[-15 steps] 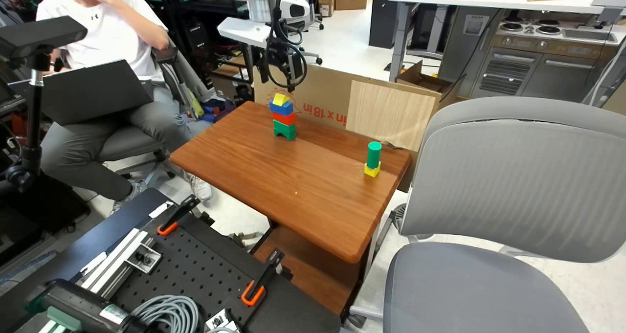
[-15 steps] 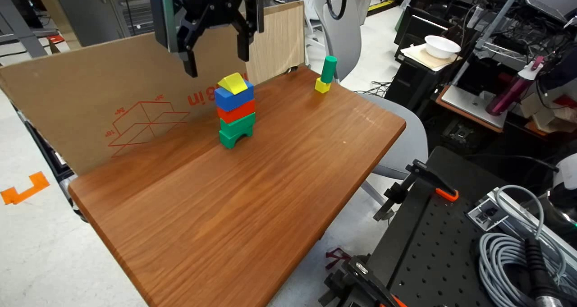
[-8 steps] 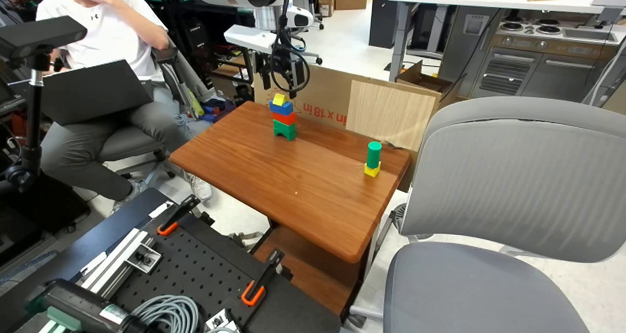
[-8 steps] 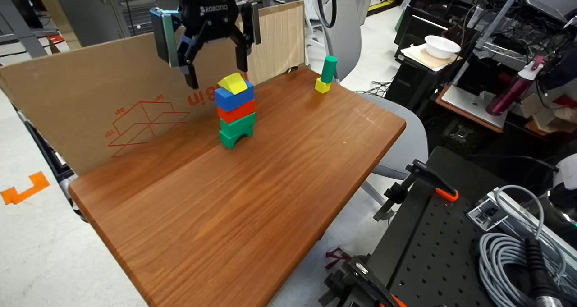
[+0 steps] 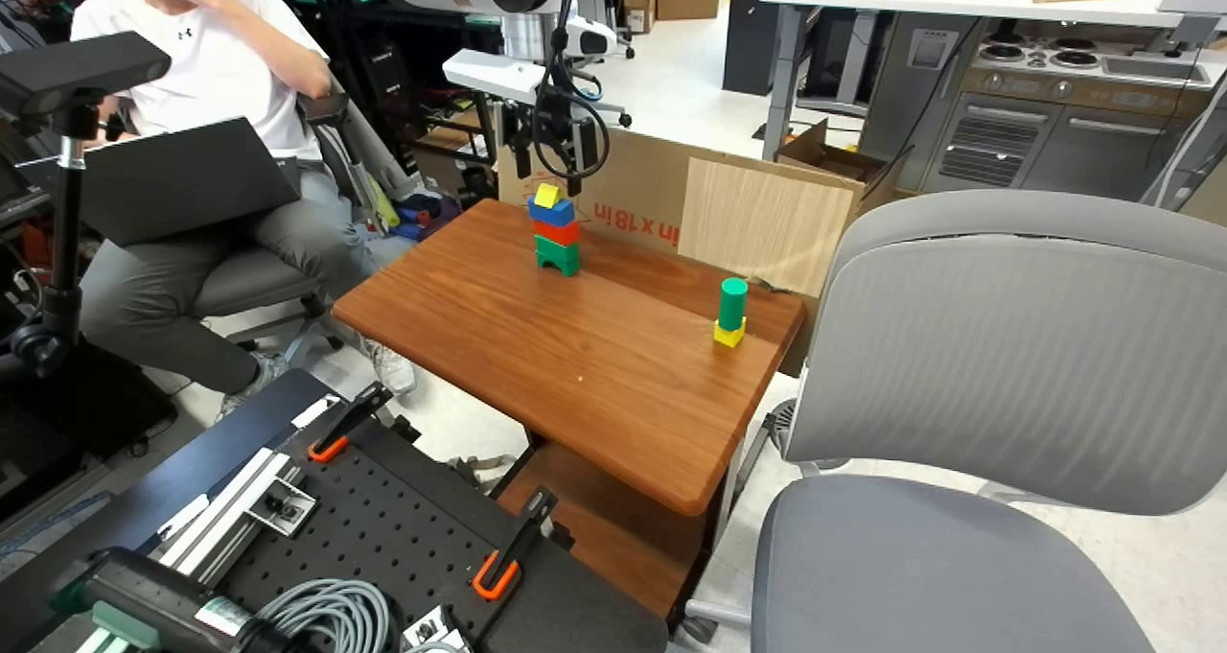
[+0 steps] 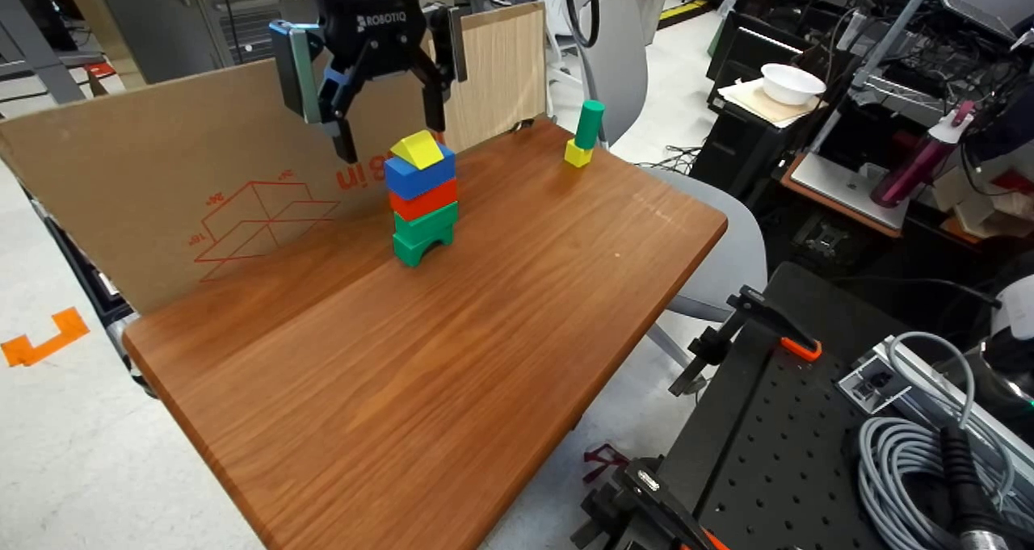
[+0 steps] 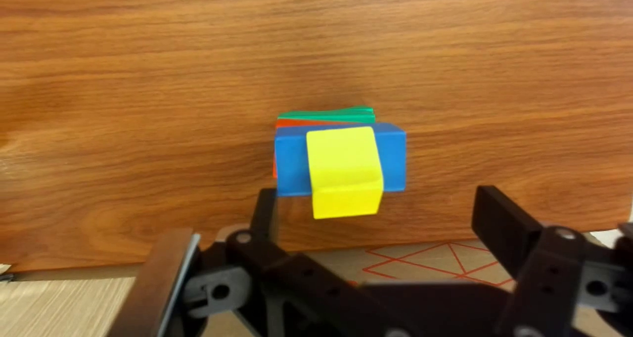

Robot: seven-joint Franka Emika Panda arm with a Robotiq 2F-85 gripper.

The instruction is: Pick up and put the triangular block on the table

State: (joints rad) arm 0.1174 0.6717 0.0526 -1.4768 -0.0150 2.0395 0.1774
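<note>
The yellow triangular block lies on top of a blue block in a stack, in both exterior views. In the wrist view the triangular block sits between the two fingers' lines, nearer the left finger. My gripper is open and empty. It hangs just above and behind the stack's top, apart from it; it also shows in an exterior view and the wrist view. The table is reddish-brown wood and carries the stack near its back edge.
Below the blue block are a red block and green blocks. A green cylinder stands on a yellow cube near another table end. A cardboard sheet stands along the back edge, close to my gripper. A chair stands beside the table.
My gripper has come down a little toward the stack, mostly in the earlier half second. It stays open. The blocks have not moved.
</note>
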